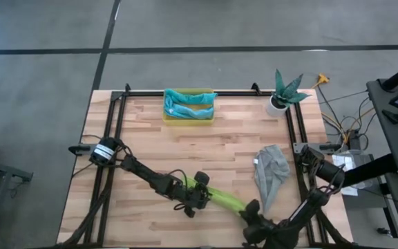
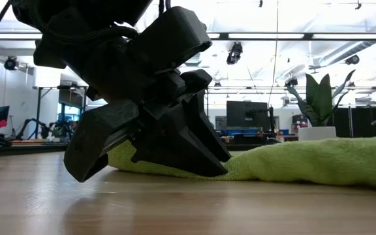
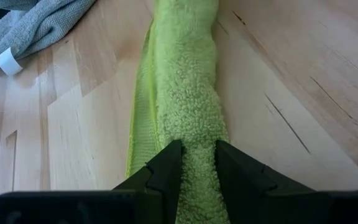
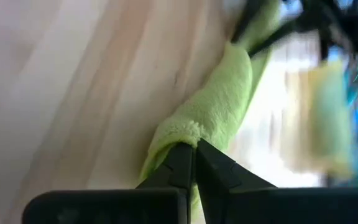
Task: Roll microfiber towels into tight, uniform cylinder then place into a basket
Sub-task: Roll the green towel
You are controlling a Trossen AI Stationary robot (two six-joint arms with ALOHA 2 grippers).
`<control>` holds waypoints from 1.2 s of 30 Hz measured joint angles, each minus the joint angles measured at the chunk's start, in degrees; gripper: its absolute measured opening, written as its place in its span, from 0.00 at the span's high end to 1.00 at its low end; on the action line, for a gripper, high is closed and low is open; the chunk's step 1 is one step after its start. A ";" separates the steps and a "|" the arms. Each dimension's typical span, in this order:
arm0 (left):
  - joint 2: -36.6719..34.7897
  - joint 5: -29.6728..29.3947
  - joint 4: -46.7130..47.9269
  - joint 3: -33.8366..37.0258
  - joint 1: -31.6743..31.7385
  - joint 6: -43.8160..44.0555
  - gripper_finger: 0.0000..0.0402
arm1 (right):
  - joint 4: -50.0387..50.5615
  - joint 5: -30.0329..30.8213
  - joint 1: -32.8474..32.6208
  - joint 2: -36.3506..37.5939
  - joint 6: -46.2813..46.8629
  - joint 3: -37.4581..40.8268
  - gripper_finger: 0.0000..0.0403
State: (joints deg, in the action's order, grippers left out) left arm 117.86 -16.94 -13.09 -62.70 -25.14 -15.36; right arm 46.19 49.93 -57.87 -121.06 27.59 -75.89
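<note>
The lime green towel (image 1: 220, 198) lies on the wooden table as a long narrow roll, running from left to near right. My left gripper (image 1: 197, 198) is shut on the roll near its left end (image 3: 194, 124). My right gripper (image 1: 251, 209) is shut on the roll's right end (image 4: 219, 106). The low view shows the left gripper (image 2: 149, 140) bearing on the roll (image 2: 305, 163), which rests along the tabletop. A grey towel (image 1: 271, 173) lies crumpled at the right. The yellow basket (image 1: 188, 120) at the far edge holds teal and light blue towels (image 1: 188, 104). My left gripper pinches the roll's two sides (image 3: 197, 149) between its fingers, near the left end. The fingers slant down and point along the roll. The roll lies on the table ahead of them. My right gripper pinches the cloth at the tip of the roll's right end (image 4: 182, 138) between shut fingertips, slanting down from the near right. One layer or several, I cannot tell. The roll stretches away along the table.
A white pot with a plant (image 1: 282, 100) stands at the far right corner. A black frame (image 1: 185, 93) runs round the table. Bare wood lies between the basket and the roll.
</note>
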 joint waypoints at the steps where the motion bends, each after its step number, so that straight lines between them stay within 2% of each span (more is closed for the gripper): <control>1: 0.00 -0.04 -0.02 0.00 -0.01 -0.01 0.78 | 0.33 0.07 -0.08 0.21 4.17 0.20 0.98; 13: 0.00 -0.03 0.01 0.02 -0.01 0.10 0.78 | 0.15 0.10 -0.22 0.42 54.16 2.61 0.98; 17: -0.08 -0.36 0.30 0.09 -0.07 0.17 0.78 | 0.14 1.14 -0.76 0.46 73.86 6.04 0.98; 21: -1.63 -1.60 3.04 0.09 -0.30 0.14 0.78 | -0.87 2.20 -2.54 0.61 87.01 10.46 0.98; 23: -2.55 -2.28 4.04 0.38 -0.40 0.01 0.78 | -2.20 2.65 -3.22 0.86 90.41 12.56 0.98; 26: -3.91 -2.76 5.26 0.61 -0.58 -0.56 0.78 | -6.83 3.76 -3.64 1.39 90.74 15.38 0.98; 31: -5.23 -3.64 9.05 0.58 -0.57 -0.28 0.78 | -10.90 3.84 -3.62 2.59 86.51 17.33 0.98; 36: -6.80 -7.24 11.76 0.35 -0.63 -0.82 0.78 | -11.63 1.81 -3.27 4.30 82.23 17.84 0.98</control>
State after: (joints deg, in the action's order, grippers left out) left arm 111.06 -24.18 -1.33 -62.34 -25.77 -16.19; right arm 34.56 51.74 -61.15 -116.75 109.82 -58.05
